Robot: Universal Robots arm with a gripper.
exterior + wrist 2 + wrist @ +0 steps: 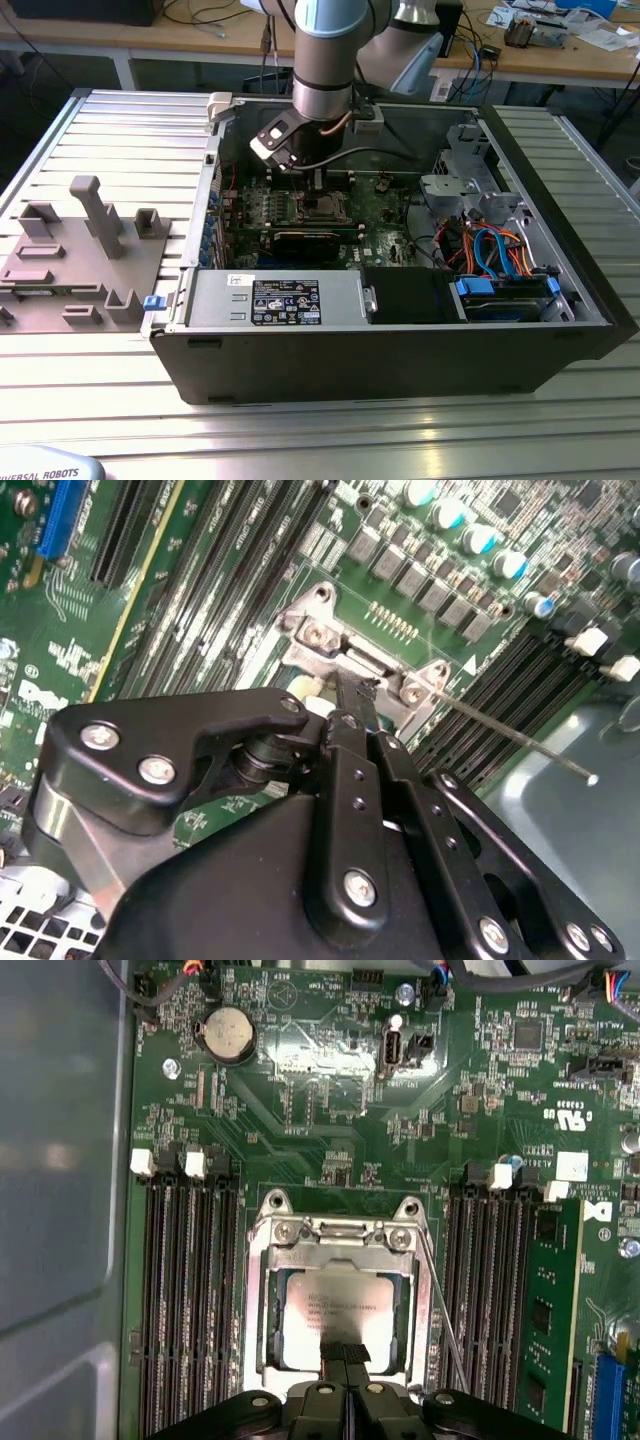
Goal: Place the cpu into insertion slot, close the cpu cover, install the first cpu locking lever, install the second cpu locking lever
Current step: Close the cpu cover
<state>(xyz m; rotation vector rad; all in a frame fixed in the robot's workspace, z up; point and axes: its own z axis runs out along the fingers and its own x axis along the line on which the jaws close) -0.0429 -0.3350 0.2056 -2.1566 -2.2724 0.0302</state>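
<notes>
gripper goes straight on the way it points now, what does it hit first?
Probably the cpu, close to its edge by the cpu cover; the gripper hangs right over that spot. Depth is unclear, so the cover could come first.

Arm (325, 60) upright, wrist straight down, tool (346, 1350) low, its 2 fingers (335, 1353) tight together.

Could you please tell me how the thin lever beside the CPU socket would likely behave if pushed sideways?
The lever is a long thin metal rod, so it would probably flex and spring rather than stay rigid. Its smooth, shiny surface looks slippery to push on. One end meets the socket corner, so it likely pivots there.
</notes>
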